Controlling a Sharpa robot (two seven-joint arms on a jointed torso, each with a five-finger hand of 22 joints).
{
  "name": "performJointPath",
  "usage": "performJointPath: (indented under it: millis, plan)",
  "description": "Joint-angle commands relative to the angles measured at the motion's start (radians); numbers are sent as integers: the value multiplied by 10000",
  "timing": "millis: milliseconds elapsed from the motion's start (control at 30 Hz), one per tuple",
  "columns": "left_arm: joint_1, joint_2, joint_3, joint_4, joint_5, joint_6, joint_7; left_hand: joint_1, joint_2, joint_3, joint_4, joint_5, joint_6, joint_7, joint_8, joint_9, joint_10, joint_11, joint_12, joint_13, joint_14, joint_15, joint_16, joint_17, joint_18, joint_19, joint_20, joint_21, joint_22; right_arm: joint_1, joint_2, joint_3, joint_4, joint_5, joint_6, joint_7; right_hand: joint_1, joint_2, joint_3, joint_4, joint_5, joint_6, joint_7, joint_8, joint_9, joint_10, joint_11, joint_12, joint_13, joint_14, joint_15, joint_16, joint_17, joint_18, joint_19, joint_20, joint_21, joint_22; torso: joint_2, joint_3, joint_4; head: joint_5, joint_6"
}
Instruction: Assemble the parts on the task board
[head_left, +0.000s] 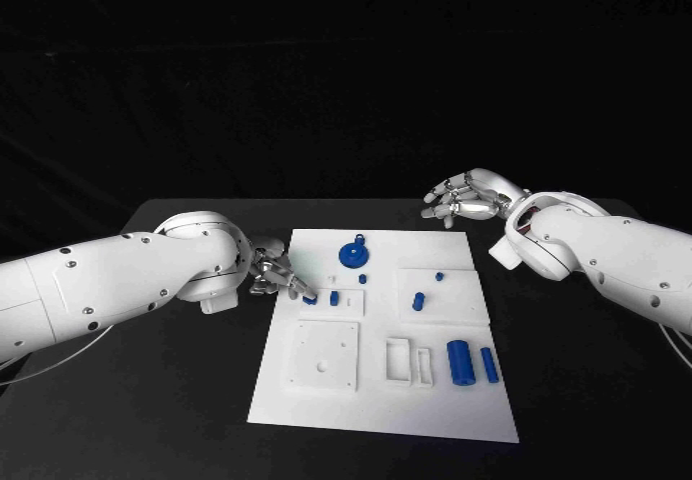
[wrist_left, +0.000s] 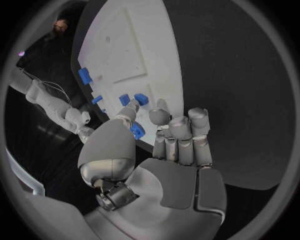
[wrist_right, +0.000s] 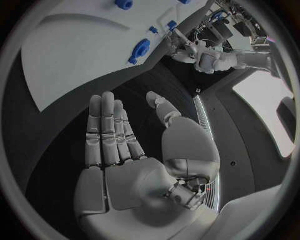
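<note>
Nearest you, the task board (head_left: 387, 408) carries blue parts. Your left hand (head_left: 274, 272) reaches over a small blue part (head_left: 309, 298) at its left edge. Your right hand (head_left: 464, 200) hovers far right, fingers apart and empty.

Left hand (head_left: 274, 274) fingers partly open; right hand (head_left: 462, 200) fingers apart.

The black table (head_left: 173, 400) carries the white task board (head_left: 433, 410) lying flat at its middle.
</note>
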Motion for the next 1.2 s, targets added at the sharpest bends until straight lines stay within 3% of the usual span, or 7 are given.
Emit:
performJointPath:
  millis: [33, 267, 767, 933, 1000, 1200]
  plan:
    - [8, 65, -2, -22, 85, 261, 13, 82, -11, 0, 97, -45, -233, 197, -65, -41, 9, 72, -30, 4, 1, 86, -34, 12, 104, -57, -1029, -61, -4, -4, 5, 5, 10, 5, 118, 92, -65, 15, 12, -27, 69, -53, 124, 56, -10, -69, -11, 44, -10, 66, 25, -47, 18, 149, 75, -23, -63, 13, 2, -1, 2, -9, -14]
    - [4, 140, -13, -69, 96, 385, -17, 344, 203, -103, 155, 48, -290, 233, -95, -227, 0, 106, -9, 20, -3, 120, -26, 33, 91, -79, -1027, -34, 23, -4, 10, 5, 9, 5, 121, 94, -65, 17, 12, -26, 70, -53, 124, 57, -10, -69, -11, 45, -11, 67, 25, -48, 19, 149, 76, -23, -65, 15, 3, -4, -2, -18, -33]
    - [-8, 201, -93, -153, 25, 637, -121, 659, 377, -421, 137, 96, -282, 245, -71, -450, -19, 119, 14, 37, -10, 134, -19, 59, 73, -112, -1021, -13, 51, -4, 4, 5, 18, 6, 130, 96, -65, 19, 12, -26, 70, -52, 123, 58, -11, -68, -11, 47, -13, 68, 25, -50, 21, 149, 77, -23, -66, 16, 8, -3, 5, -45, -77]
    - [-16, 220, -131, -174, 14, 624, -162, 1068, 688, -629, -69, 356, -265, 249, -26, -590, -20, 123, 30, 43, -7, 137, -11, 76, 58, -116, -1017, 6, 68, -5, 4, 5, 18, 6, 135, 96, -66, 22, 13, -24, 70, -52, 123, 59, -11, -68, -11, 48, -14, 69, 25, -50, 22, 149, 78, -23, -67, 17, 4, 0, -9, -43, -87]
    - [-20, 225, -144, -182, 14, 599, -176, 1290, 895, -700, -240, 633, -261, 252, -4, -650, -16, 125, 38, 45, -2, 140, -6, 83, 47, -114, -1013, 18, 77, -5, 2, 5, 18, 6, 136, 96, -66, 23, 13, -24, 70, -52, 123, 59, -11, -68, -11, 49, -15, 69, 25, -50, 23, 149, 78, -23, -68, 17, 3, 0, -8, -45, -94]
    - [-26, 223, -161, -188, 13, 603, -181, 1696, 1292, -865, -715, 947, -252, 262, 56, -797, -10, 135, 46, 41, 7, 151, -6, 93, 8, -117, -992, 29, 87, -5, -4, 5, 19, 6, 143, 95, -66, 25, 13, -23, 70, -51, 123, 61, -11, -67, -12, 50, -16, 70, 24, -51, 24, 149, 79, -23, -69, 19, -1, 2, 3, -48, -105]
